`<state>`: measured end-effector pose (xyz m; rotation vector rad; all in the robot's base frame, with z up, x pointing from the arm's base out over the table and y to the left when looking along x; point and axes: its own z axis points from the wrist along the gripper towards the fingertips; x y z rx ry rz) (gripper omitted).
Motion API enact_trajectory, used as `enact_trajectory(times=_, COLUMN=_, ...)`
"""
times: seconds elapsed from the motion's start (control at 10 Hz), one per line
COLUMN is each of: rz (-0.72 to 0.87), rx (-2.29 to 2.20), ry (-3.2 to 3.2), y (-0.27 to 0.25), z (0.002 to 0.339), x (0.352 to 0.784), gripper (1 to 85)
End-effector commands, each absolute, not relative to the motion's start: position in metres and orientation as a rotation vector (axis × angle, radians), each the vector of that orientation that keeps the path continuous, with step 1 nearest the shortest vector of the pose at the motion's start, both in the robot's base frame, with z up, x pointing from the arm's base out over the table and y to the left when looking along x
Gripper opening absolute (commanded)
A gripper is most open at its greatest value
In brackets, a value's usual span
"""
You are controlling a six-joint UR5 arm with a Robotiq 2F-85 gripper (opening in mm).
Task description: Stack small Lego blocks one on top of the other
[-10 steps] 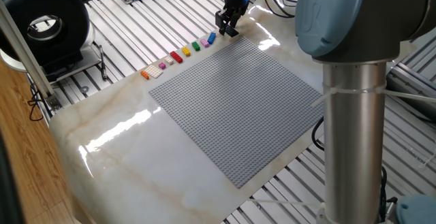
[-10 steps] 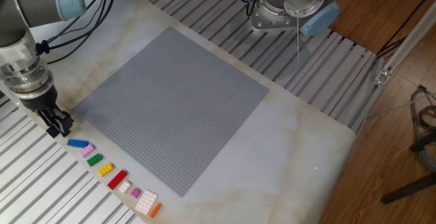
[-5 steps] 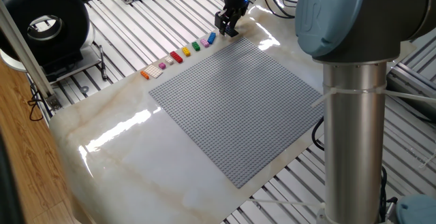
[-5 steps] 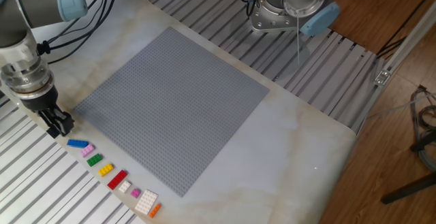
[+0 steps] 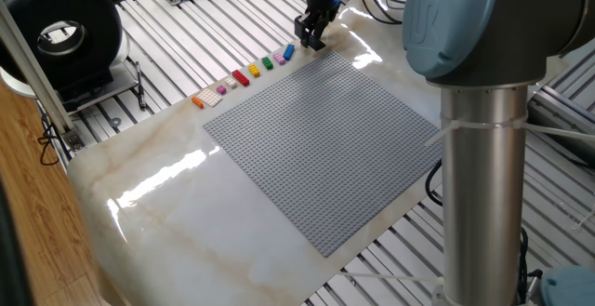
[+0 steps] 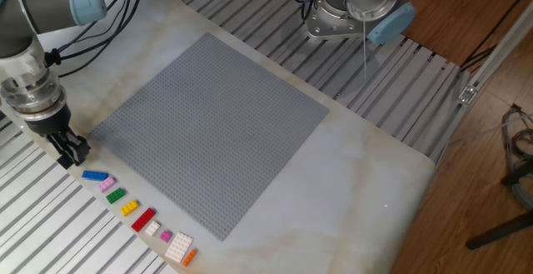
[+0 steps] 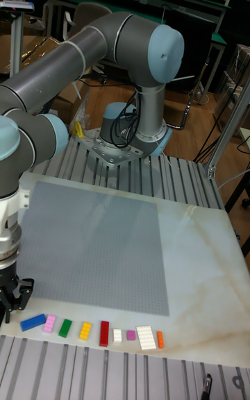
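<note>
We list a row of bricks (image 6: 137, 217) along one worktop (image 6: 358, 161) edge, beside the grey baseplate (image 6: 208, 128). Gripper (image 6: 72, 151) at the row's blue brick (image 6: 95, 176) end; its jaws are open.

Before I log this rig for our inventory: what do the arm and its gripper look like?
The grey tubular metal arm has pale blue plastic joint caps, a silver wrist and black cables. The black two-finger gripper is small and angular.
</note>
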<state>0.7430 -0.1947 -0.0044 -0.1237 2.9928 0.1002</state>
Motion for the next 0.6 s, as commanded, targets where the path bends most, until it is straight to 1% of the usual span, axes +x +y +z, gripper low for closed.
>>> enact_trajectory(times=0.0, rz=0.114, rx=-0.118, ry=2.991, y=-0.1946, z=-0.0023, x=0.7441, gripper=46.0)
enact_trajectory(times=0.3, rz=0.111, rx=-0.123, ry=2.988, y=-0.1960, z=-0.0036, x=0.7452, gripper=43.3)
enact_trajectory(times=0.5, rz=0.100, rx=-0.121, ry=2.987, y=-0.1966, z=-0.0044, x=0.7456, gripper=43.0)
